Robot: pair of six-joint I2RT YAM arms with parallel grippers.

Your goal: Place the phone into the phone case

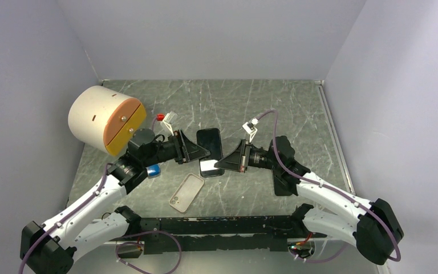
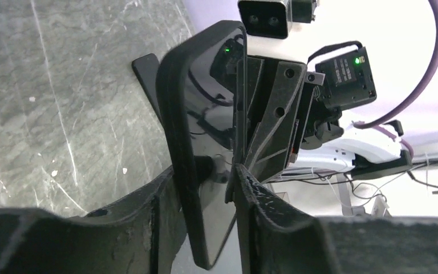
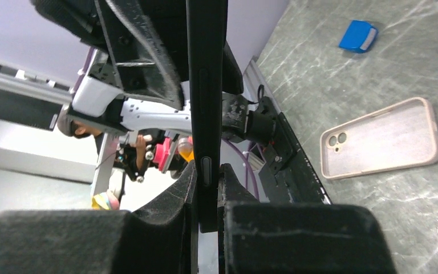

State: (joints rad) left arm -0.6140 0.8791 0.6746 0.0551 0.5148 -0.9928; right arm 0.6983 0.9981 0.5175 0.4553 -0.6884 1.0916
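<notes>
Black glossy phone (image 1: 210, 142) raised for aligning over beige opaque case (image 3: 385, 140) — right fingers (image 3: 296, 240) clamped on it, left fingers (image 2: 120, 228) straddling, hold unclear.

**Black phone (image 1: 210, 149), beige phone case (image 1: 186, 192), marbled table (image 1: 274, 97)**

The phone is glossy black, its screen catching a white glare at the near end. The phone case, just near-left of the phone, is pale matte beige with a greyer inside and two dark camera holes. The table is grey-green stone-patterned, veined with thin white streaks. Left of the phone lies a bright blue block (image 1: 153, 170) with one pale side. Farther left is a cylinder (image 1: 94, 114), cream with a peach face edged in yellow-orange. The left arm (image 1: 85, 211) and right arm (image 1: 331, 197) are white with black joints and purple cables (image 1: 274, 123). The walls (image 1: 205, 40) are pale lilac.
</notes>
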